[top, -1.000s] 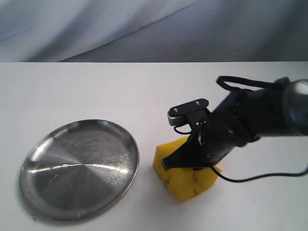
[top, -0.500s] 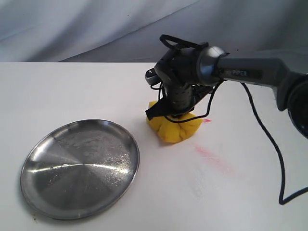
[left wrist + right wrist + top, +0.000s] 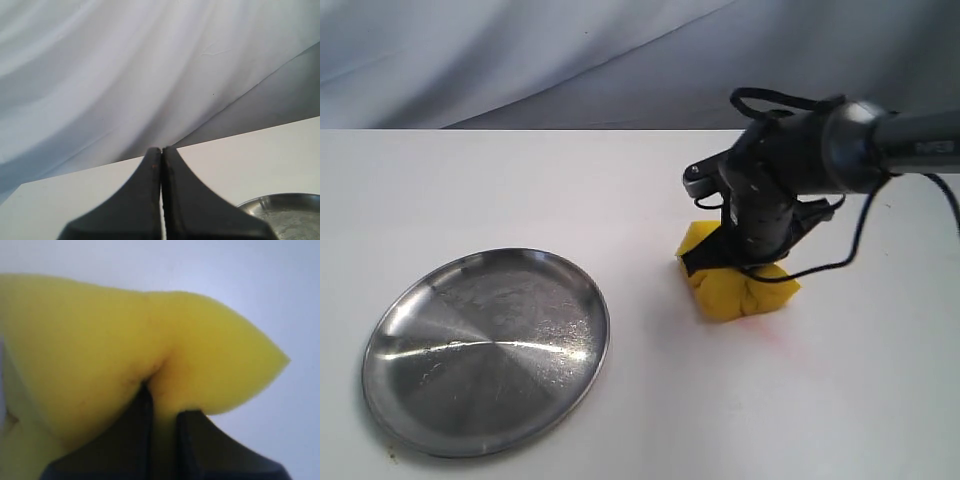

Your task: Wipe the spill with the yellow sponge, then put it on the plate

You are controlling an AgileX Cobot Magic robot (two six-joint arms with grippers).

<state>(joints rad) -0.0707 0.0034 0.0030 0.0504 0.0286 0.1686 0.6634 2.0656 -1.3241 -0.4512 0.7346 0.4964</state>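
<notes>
The yellow sponge [image 3: 735, 290] rests pressed on the white table right of centre, squeezed by my right gripper [image 3: 745, 262], which is shut on it from above. In the right wrist view the sponge [image 3: 125, 340] bulges round the black fingers [image 3: 137, 440] that pinch a fold of it. The steel plate [image 3: 440, 420] lies at the front left, a sponge's length from the sponge. Only a faint trace of the spill shows; the sponge covers the table beneath it. My left gripper [image 3: 161, 155] is shut and holds nothing, above the table near the plate's rim [image 3: 280, 200]; it is out of the exterior view.
A faint pink tinge [image 3: 770, 335] marks the table just in front of the sponge. A black cable [image 3: 840, 260] loops from the right arm over the table. Grey cloth [image 3: 520, 60] hangs behind the table's far edge.
My right gripper has swept the sponge about: from the front centre to the back left, then to the right and slightly nearer. The pink streak seen half a second ago has mostly gone.
</notes>
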